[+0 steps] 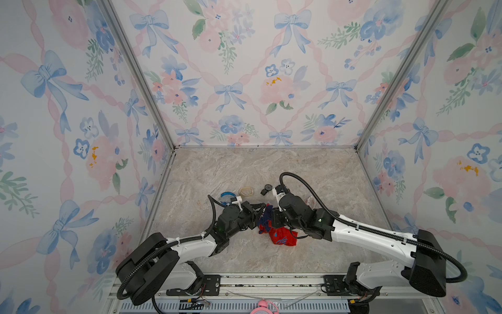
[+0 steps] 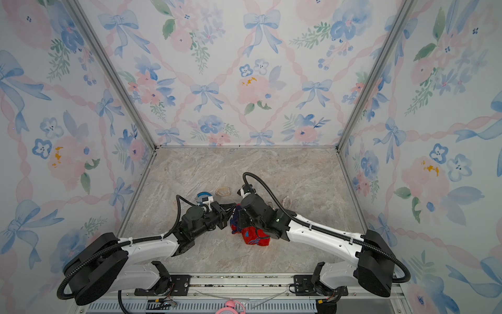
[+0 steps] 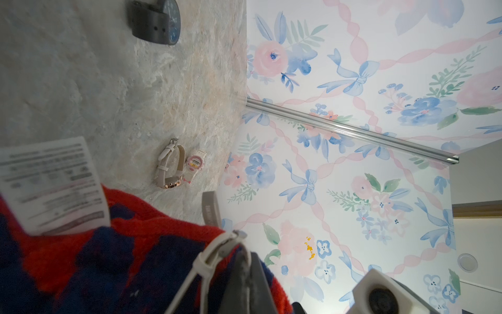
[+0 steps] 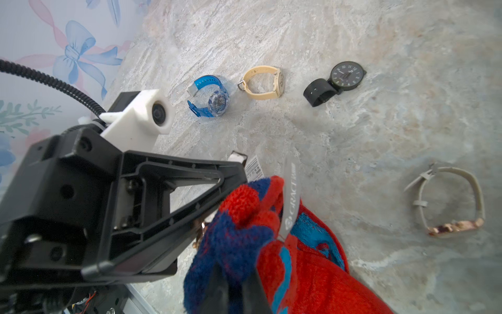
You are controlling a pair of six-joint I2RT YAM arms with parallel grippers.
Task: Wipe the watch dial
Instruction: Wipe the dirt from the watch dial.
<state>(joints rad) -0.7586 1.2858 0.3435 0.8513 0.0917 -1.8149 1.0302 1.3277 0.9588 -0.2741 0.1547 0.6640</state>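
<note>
Holds red-blue cloth (image 4: 320, 277) against watch (image 3: 207, 258) over counter (image 1: 244, 168).
Clamps watch in left fingers (image 4: 190, 165), pinches cloth in right fingers (image 4: 221, 291).

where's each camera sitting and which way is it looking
Top views: high over the arm bases, looking down at the table; both arms show.
Left wrist: faces robot's right, past its gripped white-strap watch and the towel; right arm's camera shows.
Right wrist: faces robot's left, at left gripper; own jaws pinch towel.
Shared: both wrist views show black watch.
</note>
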